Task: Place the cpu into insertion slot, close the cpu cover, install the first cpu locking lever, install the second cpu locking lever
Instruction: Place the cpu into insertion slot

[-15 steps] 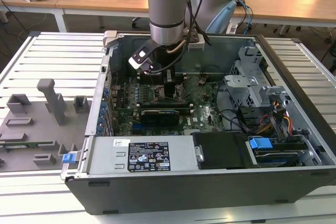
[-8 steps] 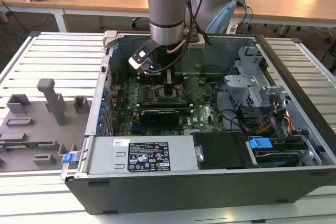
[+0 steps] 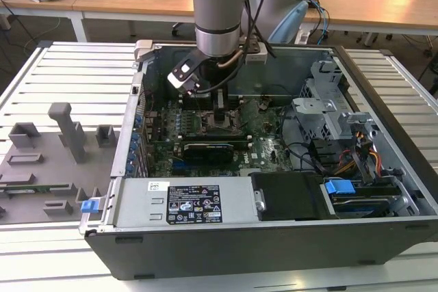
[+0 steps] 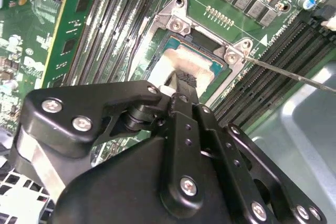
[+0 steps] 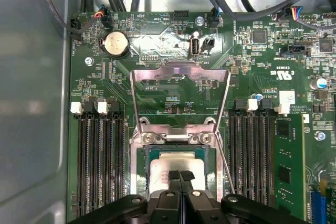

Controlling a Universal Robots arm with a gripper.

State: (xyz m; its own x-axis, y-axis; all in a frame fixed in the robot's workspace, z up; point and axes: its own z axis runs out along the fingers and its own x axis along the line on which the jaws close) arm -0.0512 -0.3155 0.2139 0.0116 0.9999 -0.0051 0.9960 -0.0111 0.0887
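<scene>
print on the white label [image 3: 194, 204] is unreadable.

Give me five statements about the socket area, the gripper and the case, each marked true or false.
1. The cpu cover lies shut over the socket. False: it stands raised on its hinge, open.
2. The cpu sits in the insertion slot. True.
3. The gripper hangs over the long memory slots. False: it is right over the cpu, with its fingertips together.
4. A round coin cell sits on the motherboard. True.
5. The computer case has its side panel on. False: the case lies open and the arm reaches into it.
</scene>
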